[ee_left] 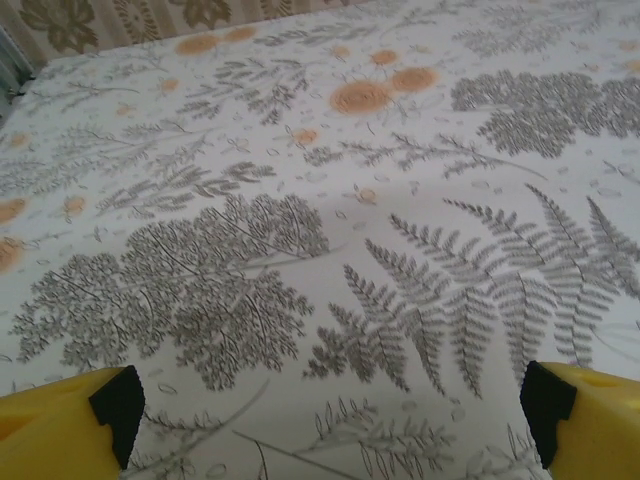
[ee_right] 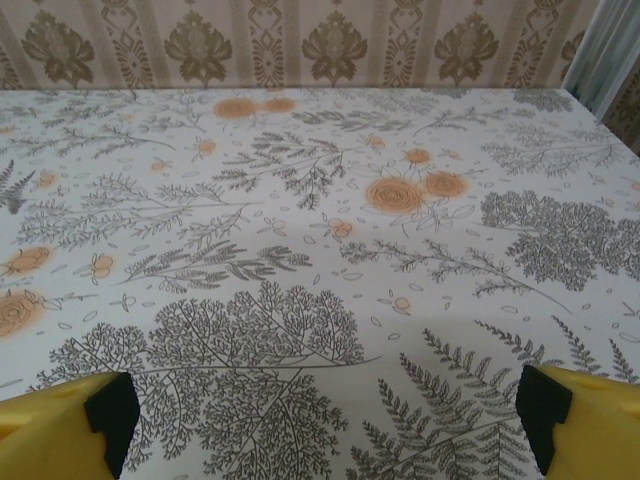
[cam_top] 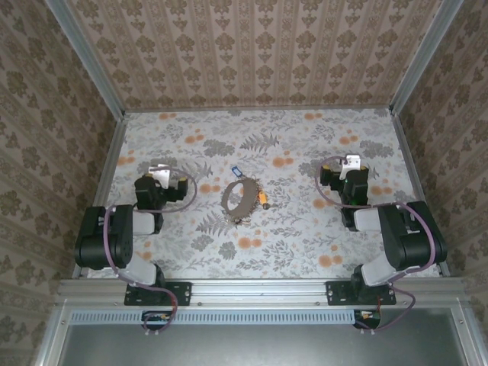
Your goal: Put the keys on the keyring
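Note:
The keyring point(cam_top: 240, 197), a dull grey-brown oval loop, lies flat near the middle of the floral table. A blue-headed key point(cam_top: 236, 171) rests just beyond it. A yellow-headed key point(cam_top: 263, 200) lies against its right side. My left gripper point(cam_top: 159, 172) hovers to the left of the ring and my right gripper point(cam_top: 350, 163) to its right, both well apart from it. In the left wrist view the left gripper point(ee_left: 330, 425) is open over bare cloth, its yellow fingers point(ee_left: 60, 430) wide apart. The right gripper point(ee_right: 325, 420) is likewise open with nothing between its fingers point(ee_right: 590, 425).
Patterned walls point(cam_top: 252, 53) enclose the table at the back and both sides, with metal rails at the corners. The arm bases point(cam_top: 156, 290) sit on the near rail. Floral cloth point(cam_top: 252, 252) stretches between the arms and the ring.

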